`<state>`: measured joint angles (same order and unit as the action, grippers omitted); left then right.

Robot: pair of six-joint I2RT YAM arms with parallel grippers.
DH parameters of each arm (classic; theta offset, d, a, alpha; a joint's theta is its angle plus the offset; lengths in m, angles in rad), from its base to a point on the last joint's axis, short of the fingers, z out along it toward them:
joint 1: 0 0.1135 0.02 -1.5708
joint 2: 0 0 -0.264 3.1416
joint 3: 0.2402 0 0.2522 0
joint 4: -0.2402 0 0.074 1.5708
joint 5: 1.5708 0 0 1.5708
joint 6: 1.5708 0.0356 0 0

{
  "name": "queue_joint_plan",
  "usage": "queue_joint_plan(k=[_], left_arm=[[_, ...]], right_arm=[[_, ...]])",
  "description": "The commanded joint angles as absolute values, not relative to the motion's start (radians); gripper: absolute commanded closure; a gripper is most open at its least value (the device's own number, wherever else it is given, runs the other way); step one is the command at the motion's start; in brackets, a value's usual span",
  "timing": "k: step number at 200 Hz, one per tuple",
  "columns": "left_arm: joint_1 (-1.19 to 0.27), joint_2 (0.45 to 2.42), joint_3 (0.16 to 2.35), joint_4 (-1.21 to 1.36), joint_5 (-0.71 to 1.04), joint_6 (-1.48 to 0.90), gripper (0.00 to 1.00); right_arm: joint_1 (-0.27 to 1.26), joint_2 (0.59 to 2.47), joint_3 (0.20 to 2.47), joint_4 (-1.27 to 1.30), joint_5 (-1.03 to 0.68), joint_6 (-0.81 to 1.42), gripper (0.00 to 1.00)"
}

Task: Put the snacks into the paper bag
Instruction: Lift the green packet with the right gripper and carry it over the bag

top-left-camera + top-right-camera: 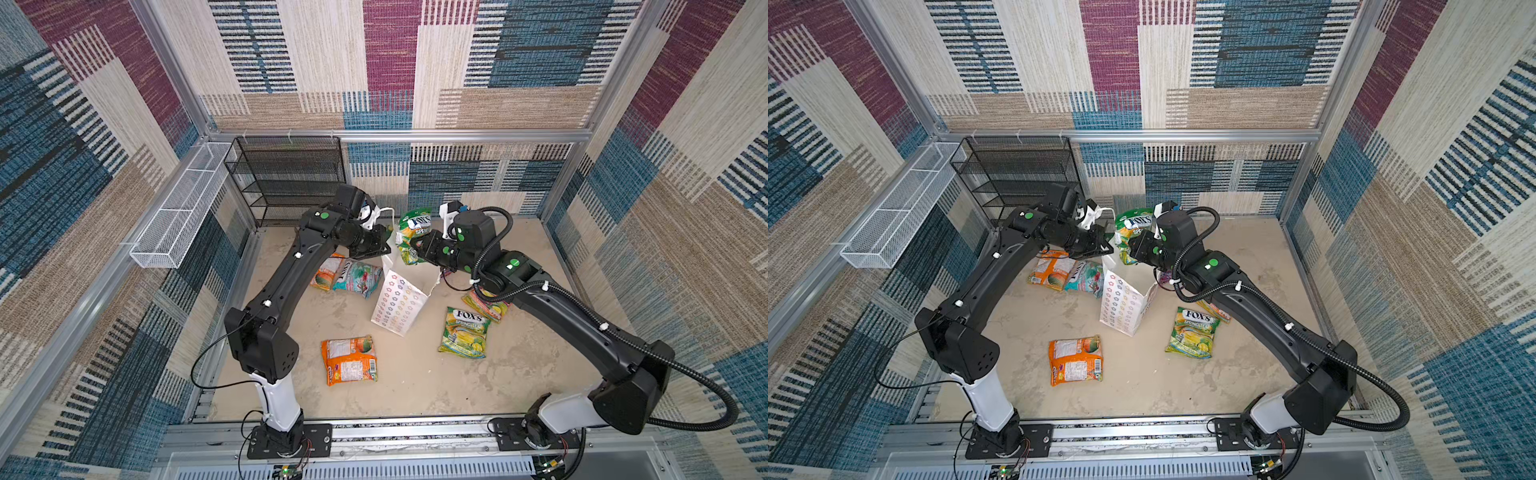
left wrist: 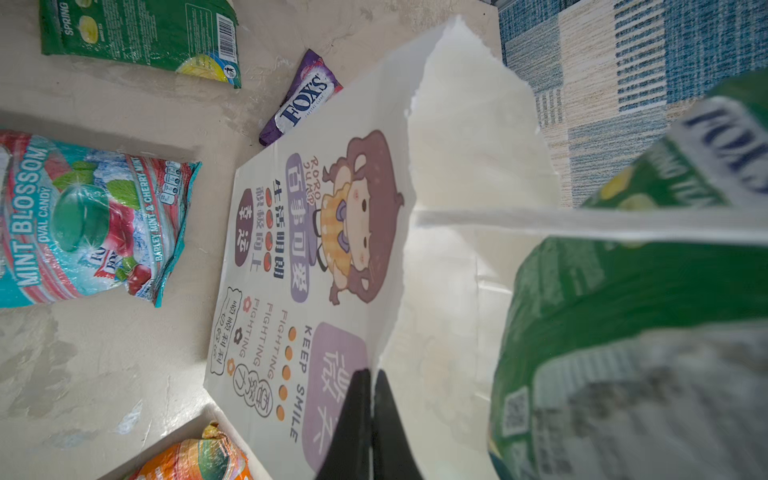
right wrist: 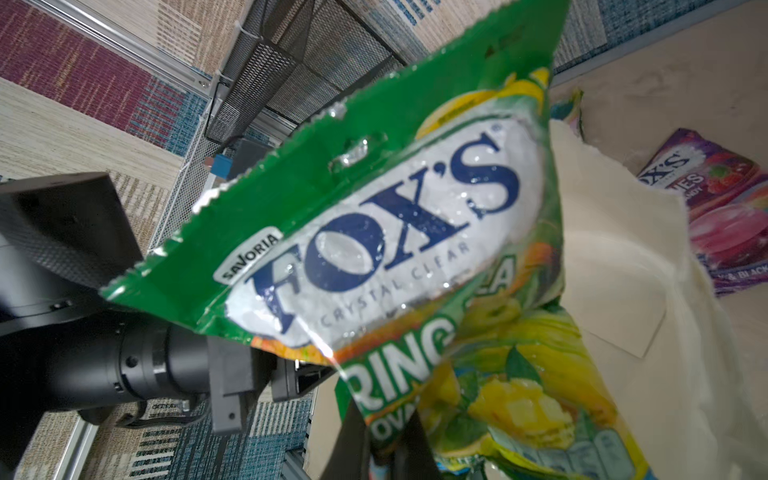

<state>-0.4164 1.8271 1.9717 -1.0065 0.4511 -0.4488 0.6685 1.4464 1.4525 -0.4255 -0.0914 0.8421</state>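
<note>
Under my right arm, multicolour packet: half hidden. Right wrist view, purple packet: cut by edge. Left wrist view, green packet: blurred, cropped; orange packet: corner only. In a top view, paper bag: mouth partly masked.

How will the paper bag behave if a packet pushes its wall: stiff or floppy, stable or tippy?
Probably floppy: the paper bag has a thin-looking wall and a torn, ragged rim, so the green packet may dent it. It likely tips easily, being tall; the left gripper, shut on its rim, seems to steady it.
</note>
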Motion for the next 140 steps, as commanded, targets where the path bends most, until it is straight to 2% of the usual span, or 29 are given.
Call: queue_joint_plan(k=[1, 94, 140], left_arm=[[-0.415, 1.821, 1.97, -0.979, 0.451, -0.457, 1.0], [-0.413, 1.81, 1.962, -0.969, 0.443, -0.453, 1.0], [-0.414, 1.804, 1.937, -0.94, 0.448, -0.46, 1.0]], right_arm=[[0.67, 1.454, 1.442, -0.423, -0.096, 0.867, 1.0], [0.67, 1.534, 1.48, -0.567, 0.037, 0.835, 1.0], [0.669, 1.592, 1.519, -0.613, 0.127, 0.815, 0.96]])
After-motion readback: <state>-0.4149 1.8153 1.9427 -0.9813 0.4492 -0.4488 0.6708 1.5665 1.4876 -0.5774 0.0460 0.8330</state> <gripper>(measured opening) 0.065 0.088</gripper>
